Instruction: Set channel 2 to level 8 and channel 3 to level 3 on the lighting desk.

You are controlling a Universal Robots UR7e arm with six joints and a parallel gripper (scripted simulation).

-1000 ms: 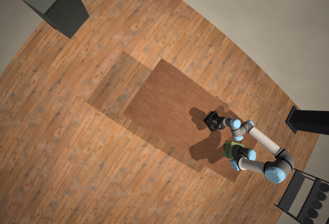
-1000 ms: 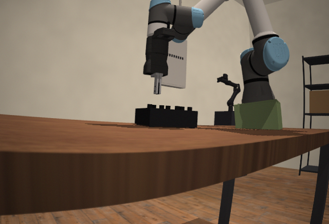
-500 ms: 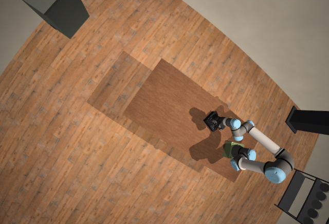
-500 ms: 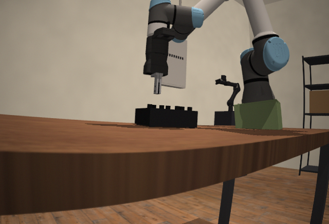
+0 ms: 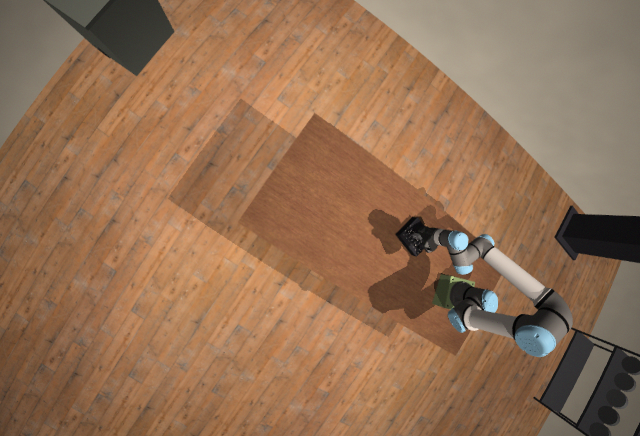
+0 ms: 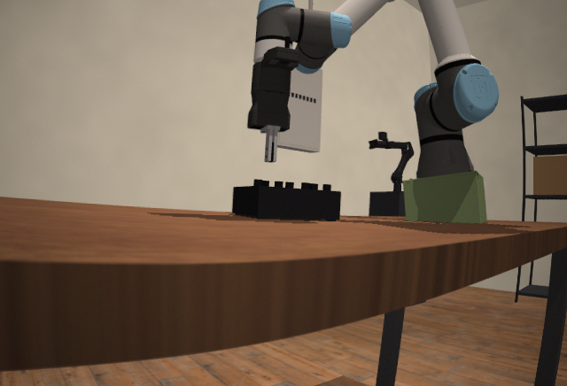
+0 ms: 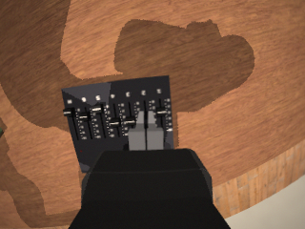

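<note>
The black lighting desk (image 6: 286,202) stands flat on the wooden table, with several fader caps sticking up along its top. It also shows in the overhead view (image 5: 412,235) and in the wrist view (image 7: 121,125), where its faders sit at different heights along their slots. My gripper (image 6: 270,158) hangs above the desk's left part, well clear of the caps. Its fingers are shut together with nothing between them. In the wrist view the fingertips (image 7: 147,141) cover part of the desk's right half.
The arm's green base block (image 6: 444,197) stands on the table to the right of the desk. A small black arm on a box (image 6: 389,175) sits behind it. A dark shelf rack (image 6: 545,189) stands at the far right, off the table.
</note>
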